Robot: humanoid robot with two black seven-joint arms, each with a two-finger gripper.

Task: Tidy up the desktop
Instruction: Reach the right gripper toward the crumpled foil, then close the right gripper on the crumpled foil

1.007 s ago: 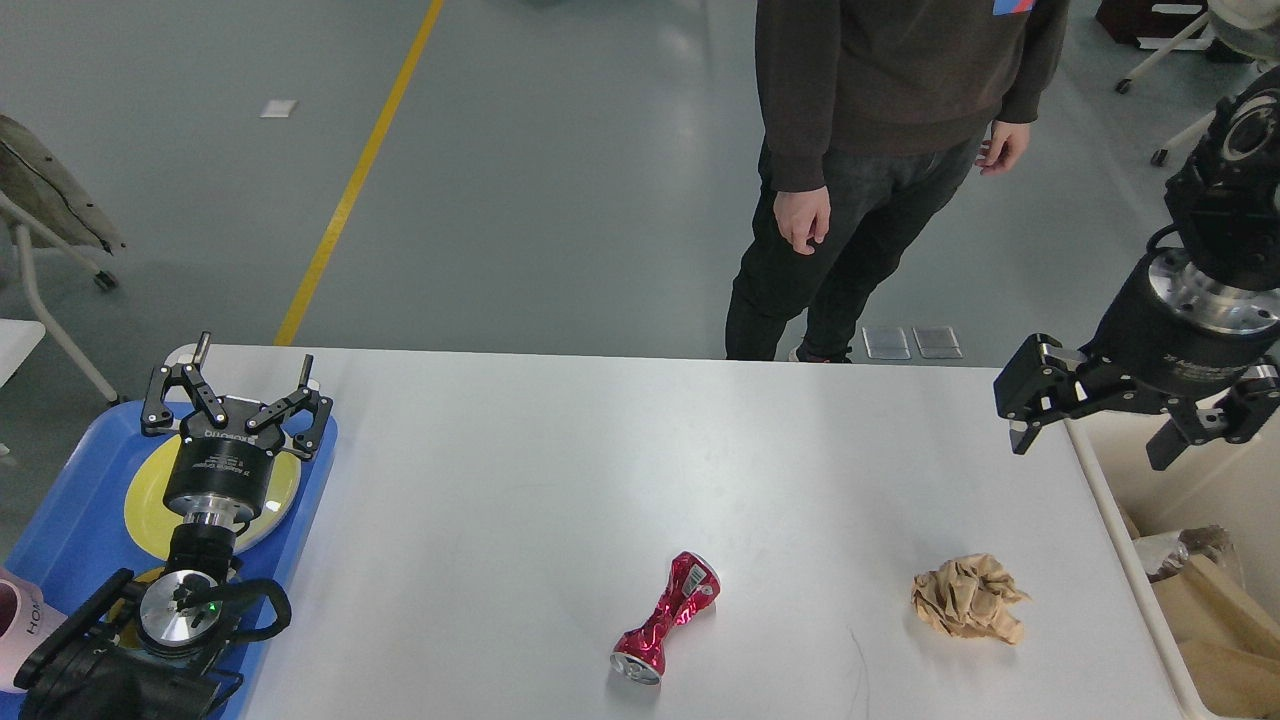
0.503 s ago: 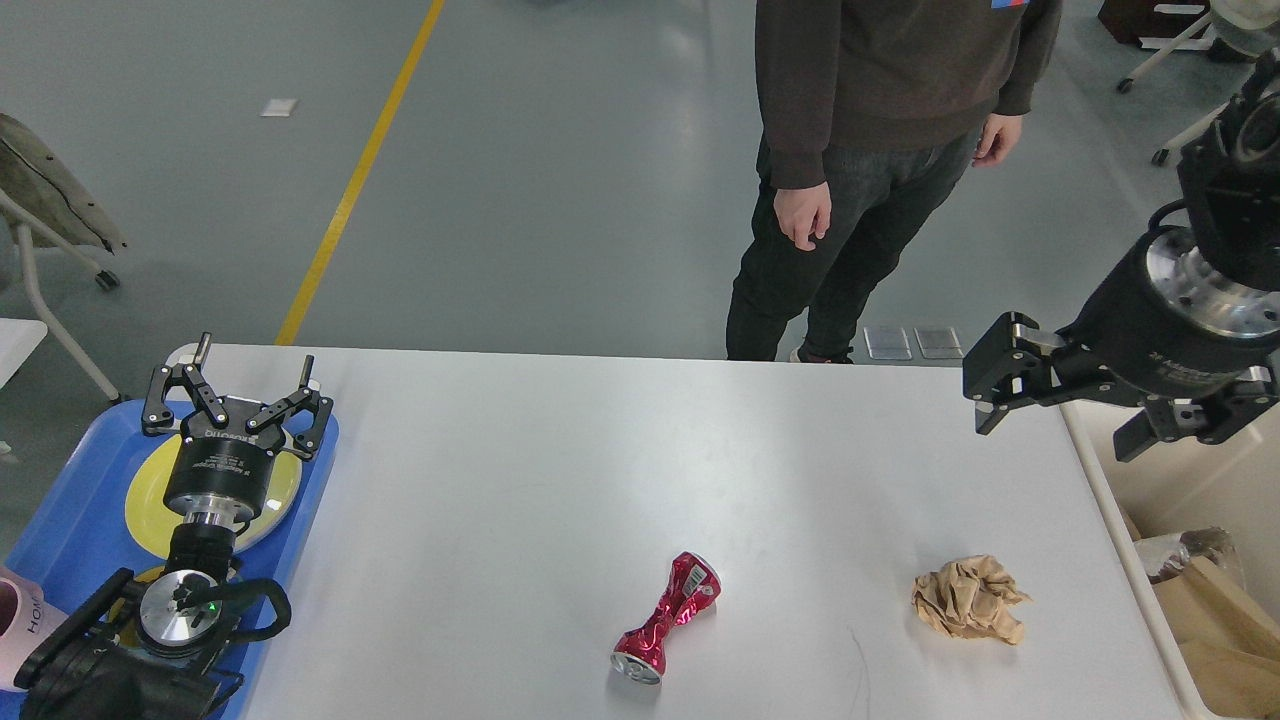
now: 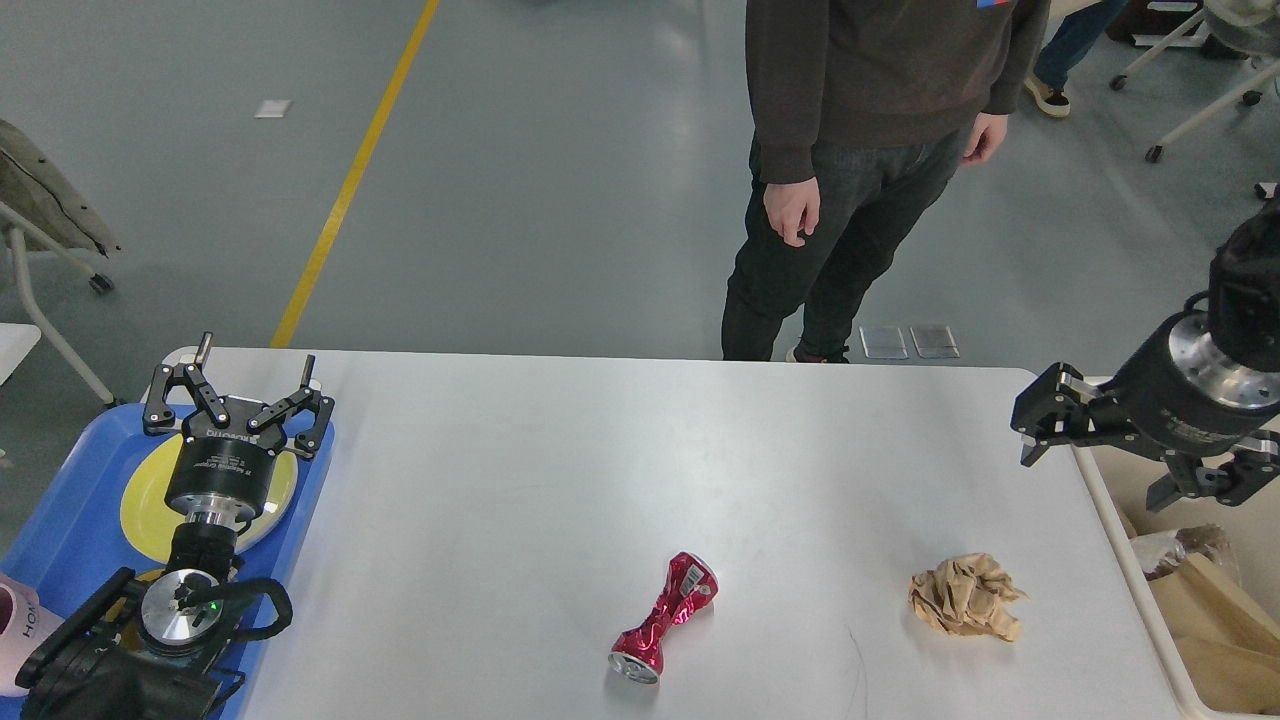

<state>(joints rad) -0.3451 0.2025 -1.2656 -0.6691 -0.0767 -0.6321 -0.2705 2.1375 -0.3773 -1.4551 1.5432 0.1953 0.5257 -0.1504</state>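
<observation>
The white desktop carries a crushed red can near its front middle. A crumpled ball of brown paper lies to the can's right. My right gripper hovers open at the desktop's right edge, above and behind the paper ball, with nothing between its fingers. At the far left, my left gripper stands open and empty over a yellow plate on a blue tray.
A cream bin holding brown paper and cardboard hugs the desktop's right side. A person stands just behind the far edge. A pink cup sits at the tray's front left. Chairs stand on the floor beyond.
My right gripper lowered and shifted slightly, staying at the right edge by the bin. Left arm, can and paper stayed put.
</observation>
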